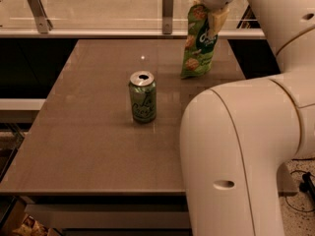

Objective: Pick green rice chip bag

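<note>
The green rice chip bag (198, 45) is a tall glossy green pouch with white lettering and pictures of tan crisps. It stands at the back right of the brown table (98, 146). My gripper (210, 10) comes down from above and is closing on the bag's top; one pale finger (219, 19) lies along the bag's right side. The bag looks pinched and twisted, and its bottom edge is at or just above the tabletop. I cannot tell whether it has left the surface.
A green soda can (142, 97) with a silver top stands mid-table, left and in front of the bag. A glass rail with metal posts (168, 11) runs behind the table. My white arm (246, 156) fills the right foreground.
</note>
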